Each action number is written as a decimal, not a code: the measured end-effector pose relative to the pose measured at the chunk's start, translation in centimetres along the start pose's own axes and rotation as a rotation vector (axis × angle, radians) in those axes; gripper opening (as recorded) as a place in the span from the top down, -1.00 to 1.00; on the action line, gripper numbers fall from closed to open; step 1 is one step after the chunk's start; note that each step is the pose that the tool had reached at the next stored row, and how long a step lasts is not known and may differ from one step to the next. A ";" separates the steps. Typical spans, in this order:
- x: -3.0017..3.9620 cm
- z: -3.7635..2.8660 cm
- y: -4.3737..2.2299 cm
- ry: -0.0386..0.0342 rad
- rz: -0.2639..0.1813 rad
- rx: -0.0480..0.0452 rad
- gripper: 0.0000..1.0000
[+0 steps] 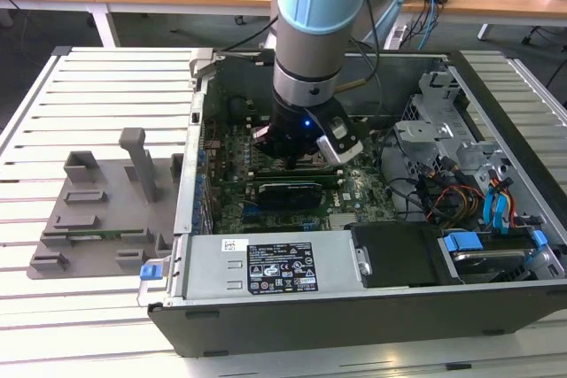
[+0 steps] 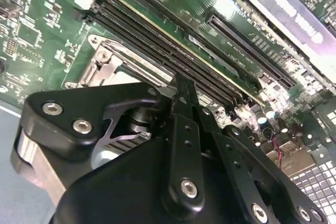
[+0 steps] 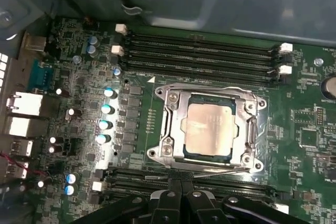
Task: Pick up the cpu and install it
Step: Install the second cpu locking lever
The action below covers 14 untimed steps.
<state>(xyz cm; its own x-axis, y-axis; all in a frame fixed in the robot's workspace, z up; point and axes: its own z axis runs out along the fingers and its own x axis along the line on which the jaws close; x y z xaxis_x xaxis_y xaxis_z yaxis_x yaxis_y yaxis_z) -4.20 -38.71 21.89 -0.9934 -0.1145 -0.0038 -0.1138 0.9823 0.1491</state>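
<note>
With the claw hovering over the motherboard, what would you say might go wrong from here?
1. The cpu sits in the socket frame; if slightly askew, pressing it might damage the contacts.
2. The claw hangs close above the memory slots and capacitors, so a sideways move may clip them.

The arm [image 1: 310,33] reaches straight down into the open computer case, its pale blue wrist joint uppermost and the black gripper [image 1: 297,158] pointing down, low over the motherboard near the case's middle. In the second wrist view the gripper's fingers [image 2: 184,108] stand pressed together.
</note>
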 end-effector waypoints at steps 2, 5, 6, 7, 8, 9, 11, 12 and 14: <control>0.33 0.10 0.02 -0.0017 0.000 -0.0153 0.79; 0.73 0.54 0.01 -0.0023 0.000 -0.0194 0.79; 0.91 0.67 0.00 -0.0024 0.000 -0.0214 0.79; 1.23 0.80 0.02 -0.0030 0.000 -0.0257 0.79; 1.47 0.89 0.04 -0.0034 -0.001 -0.0289 0.79; 1.80 1.01 0.06 -0.0036 -0.001 -0.0314 0.79; 2.21 1.15 0.08 -0.0040 0.000 -0.0353 0.79; 2.32 1.20 0.09 -0.0042 -0.001 -0.0375 0.79; 2.44 1.32 0.09 -0.0046 -0.001 -0.0403 0.79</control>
<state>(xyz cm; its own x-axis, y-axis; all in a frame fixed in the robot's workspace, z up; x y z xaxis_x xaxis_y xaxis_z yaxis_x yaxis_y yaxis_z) -6.65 -38.71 20.59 -0.9934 -0.1146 -0.0084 -0.1141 0.9754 0.1888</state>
